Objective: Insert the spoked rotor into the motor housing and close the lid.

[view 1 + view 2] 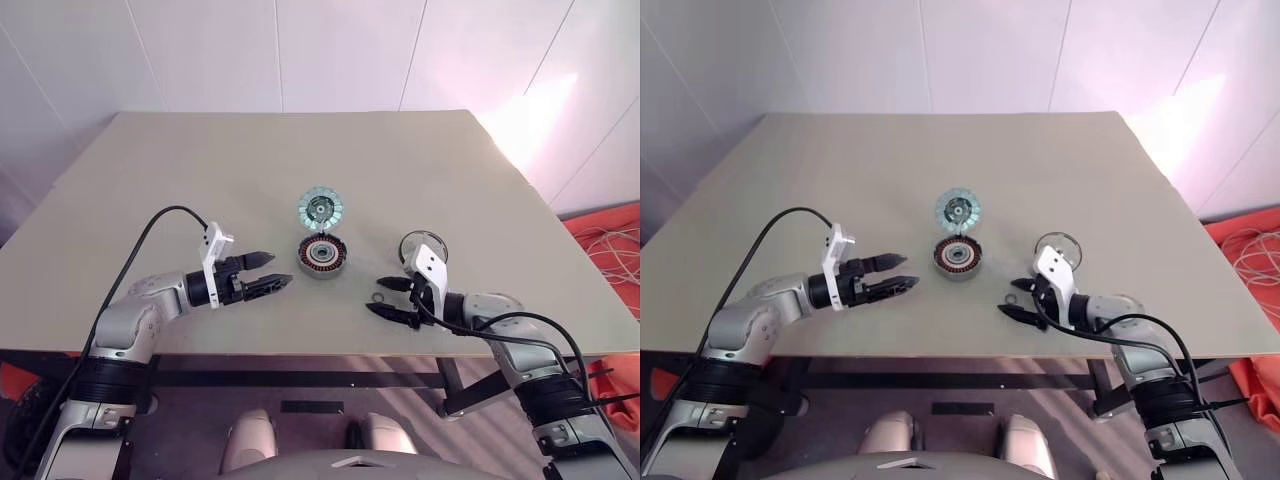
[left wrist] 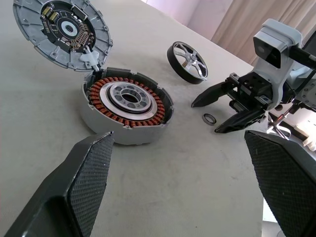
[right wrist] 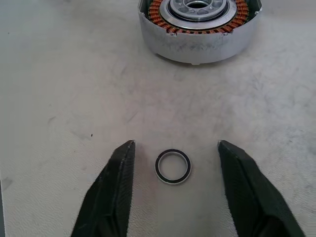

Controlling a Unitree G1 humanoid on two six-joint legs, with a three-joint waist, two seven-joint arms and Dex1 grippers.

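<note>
Nearest, by the front edge of the table (image 1: 180,160): right gripper (image 1: 390,300), low over the top, fingers half spread and set either side of the tiny loose ring (image 3: 173,167). Touching nothing, from the wrist view; a gap on each side of that ring. The part wanted just now.

Just behind that gripper, toward the right edge: spoked wheel (image 2: 187,61), resting tilted on the table, untouched. At mid-table, between the two arms: motor cup (image 1: 321,257), open side up, copper windings and silver hub bare, nothing dropped in. At its far rim: cover disc (image 1: 320,209), tipped up and back, pale segments facing this way.

Over on the left, near the front edge too: left gripper (image 1: 265,272), spread wide, empty, aimed at the cup from just beside it.

So, by the look of it, first step not yet done: wheel out, cover up. Next move, as a judgement: close on the ring and pick it up. After that, reach back for the wheel by its rim, carry it level over the cup and seat the hub on centre. Then fold the cover down.

Room to work: plenty of bare table beyond and to both sides of the cup. Tight only on the right, with ring, wheel and gripper close together. Worth watching the ring, near enough to the front edge to get nudged off. Also the raised cover, standing right behind the drop path.
</note>
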